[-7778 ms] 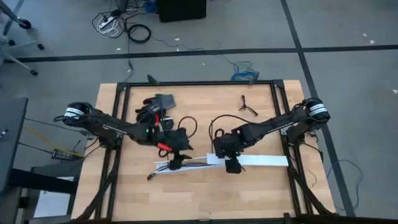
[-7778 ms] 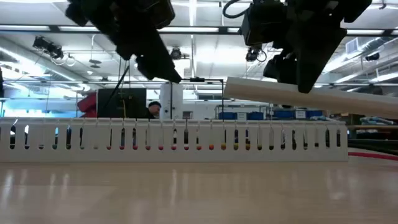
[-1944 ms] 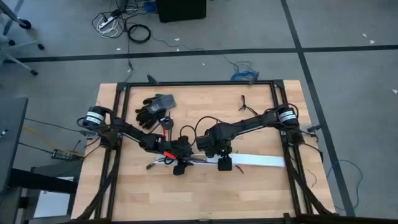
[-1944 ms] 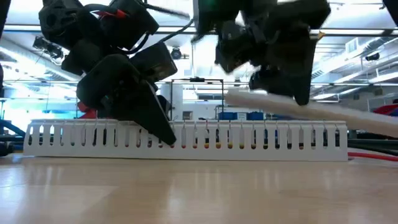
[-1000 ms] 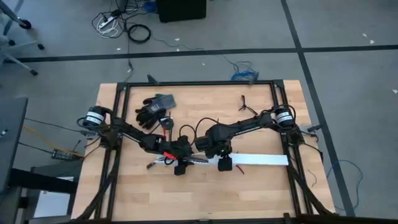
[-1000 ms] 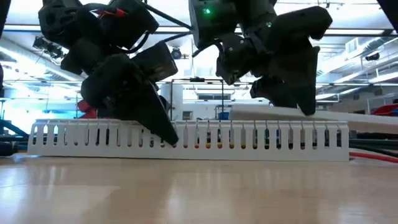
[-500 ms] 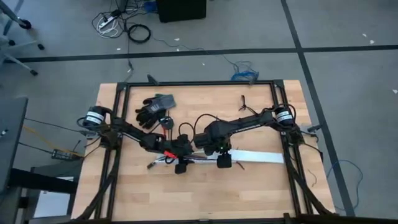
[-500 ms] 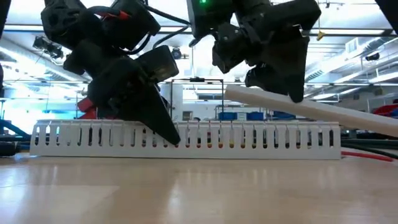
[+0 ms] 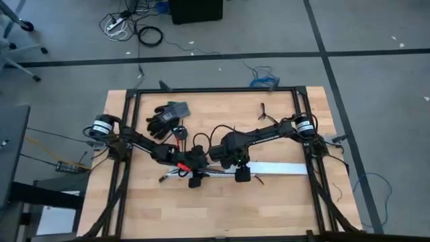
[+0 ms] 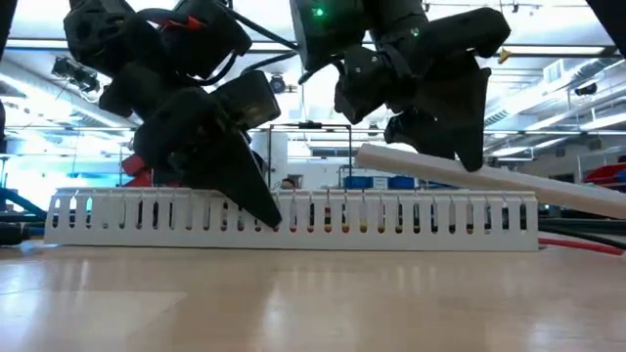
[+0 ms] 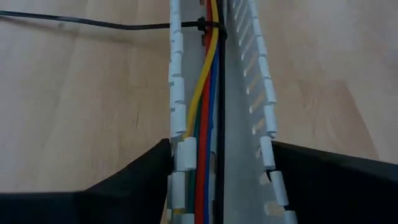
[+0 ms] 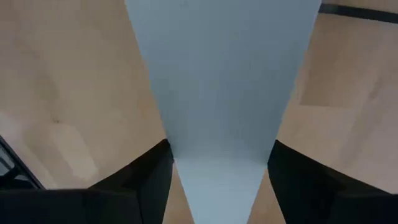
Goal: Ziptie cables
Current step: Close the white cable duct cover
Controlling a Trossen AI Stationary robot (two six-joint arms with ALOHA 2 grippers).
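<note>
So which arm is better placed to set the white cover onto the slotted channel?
Right. The right claw grips the white cover, tilted just above the slotted channel; the left claw only clamps that channel.

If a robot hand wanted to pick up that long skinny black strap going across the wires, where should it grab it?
Best bet: the ziptie's long free tail, sticking out above the table beside the white slotted channel. Come straight down from above and pinch across its thin width. Where it crosses the cables, the channel walls crowd it. The left gripper already straddles that channel.
</note>
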